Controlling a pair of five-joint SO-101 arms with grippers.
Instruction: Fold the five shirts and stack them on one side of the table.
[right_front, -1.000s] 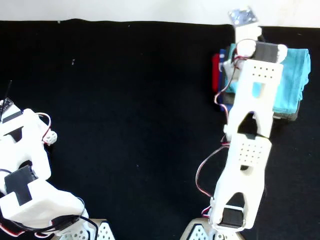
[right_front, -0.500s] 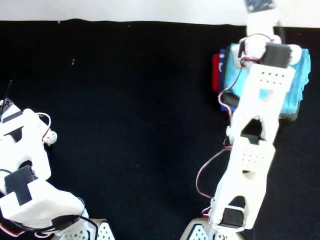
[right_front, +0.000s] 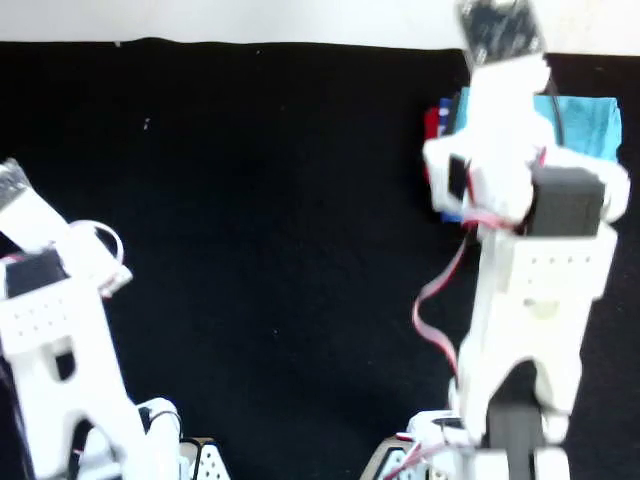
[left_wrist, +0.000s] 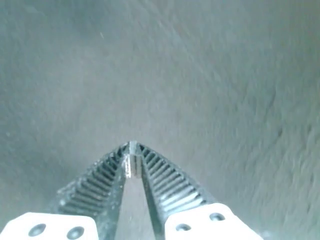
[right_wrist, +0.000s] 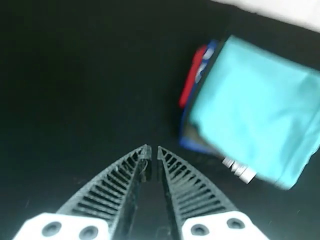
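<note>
A stack of folded shirts lies at the table's back right, with a teal shirt (right_front: 590, 125) (right_wrist: 252, 112) on top. Beneath it, a red shirt's edge (right_front: 431, 130) (right_wrist: 192, 80) and a blue one (right_wrist: 206, 55) stick out on the side toward the table's middle. My right arm (right_front: 530, 250) stands raised in front of the stack and hides part of it. My right gripper (right_wrist: 150, 151) is shut and holds nothing; it hangs above the black cloth, short of the stack. My left gripper (left_wrist: 131, 151) is shut and holds nothing, over bare black cloth at the left, where the left arm (right_front: 50, 310) stands raised.
A black cloth (right_front: 270, 200) covers the table, with a white wall strip (right_front: 250, 18) along its far edge. A red and white cable (right_front: 440, 300) loops beside the right arm. Both arm bases sit at the near edge.
The right arm has lifted off the stack and pulled back and up. The left arm has risen from its folded pose at the left.
</note>
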